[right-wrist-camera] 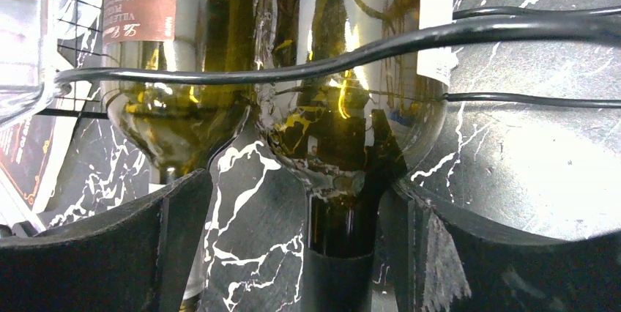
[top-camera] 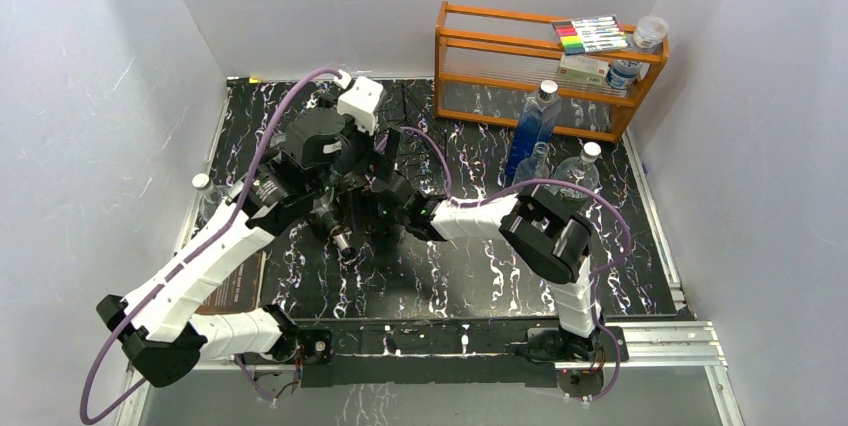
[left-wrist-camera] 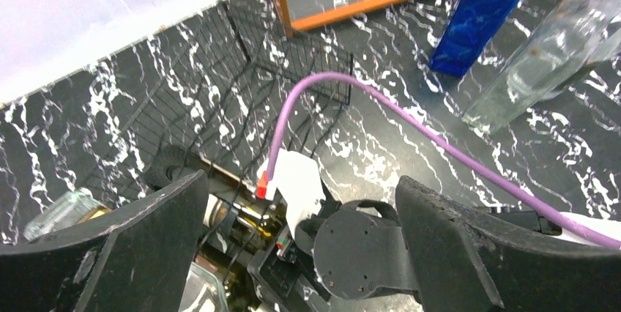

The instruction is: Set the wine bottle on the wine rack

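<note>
In the right wrist view a dark green wine bottle (right-wrist-camera: 344,107) lies on its side under a wire of the black wine rack (right-wrist-camera: 469,30). Its neck (right-wrist-camera: 340,246) points at me. My right gripper (right-wrist-camera: 299,186) is open, a finger on each side of that neck and clear of it. A second wine bottle (right-wrist-camera: 172,85) with a reddish label lies beside it on the left. My left gripper (left-wrist-camera: 300,180) is open and empty, hovering over the right wrist (left-wrist-camera: 366,253) and the rack (left-wrist-camera: 220,85). From above, both arms cover most of the rack (top-camera: 412,116).
An orange wooden shelf (top-camera: 540,56) stands at the back right with markers and small items on it. A blue bottle (top-camera: 533,126) and two clear bottles (top-camera: 580,171) stand in front of it. A small clear bottle (top-camera: 203,186) is by the left wall.
</note>
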Available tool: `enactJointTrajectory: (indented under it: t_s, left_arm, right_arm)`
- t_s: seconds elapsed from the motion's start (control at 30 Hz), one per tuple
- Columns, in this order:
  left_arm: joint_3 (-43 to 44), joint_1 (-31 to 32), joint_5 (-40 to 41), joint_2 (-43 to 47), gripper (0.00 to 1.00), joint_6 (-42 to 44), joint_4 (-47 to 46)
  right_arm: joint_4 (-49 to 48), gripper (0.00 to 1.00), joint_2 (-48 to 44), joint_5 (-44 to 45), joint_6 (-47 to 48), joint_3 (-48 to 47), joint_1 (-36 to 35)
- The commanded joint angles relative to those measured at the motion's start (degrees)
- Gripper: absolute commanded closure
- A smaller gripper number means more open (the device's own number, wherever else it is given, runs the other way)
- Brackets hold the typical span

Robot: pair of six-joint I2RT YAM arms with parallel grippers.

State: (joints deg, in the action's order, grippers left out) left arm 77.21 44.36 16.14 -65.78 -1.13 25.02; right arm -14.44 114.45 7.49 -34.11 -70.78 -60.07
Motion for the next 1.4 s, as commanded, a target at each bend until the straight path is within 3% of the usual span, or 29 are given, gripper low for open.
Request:
enactJointTrajectory:
  t_s: [0.0, 0.57, 0.77, 1.0, 1.17, 1.37]
  left_arm:
    - [7.3, -0.3, 0.0, 1.8, 0.02, 2.0, -0.7]
    - [12.8, -0.2, -5.2, 3.4, 0.02, 0.8, 0.5]
    - [16.4, -0.2, -13.8, 5.1, 0.02, 0.3, 1.7]
    - [15.1, -0.2, -23.6, 8.3, 0.02, 0.5, -0.7]
    - [11.4, -0.2, -24.1, 9.1, 0.02, -1.1, -1.9]
    - [6.5, -0.2, -20.2, 6.6, 0.02, -5.9, -0.7]
  right_arm:
    - [-5.1, 0.04, -7.2, 0.1, 0.2, 0.3, 0.3]
    - [2.9, 0.02, -26.5, 6.5, 1.7, 6.3, 1.3]
    - [14.6, 0.05, -36.4, 17.1, 9.9, 7.1, 3.7]
    - [32.2, 0.05, -48.0, 28.4, 16.9, 1.9, 12.2]
    - [41.0, 0.06, -51.1, 36.9, 20.5, -5.0, 16.7]
    - [54.3, 0.06, -49.0, 40.0, 13.7, -10.2, 21.6]
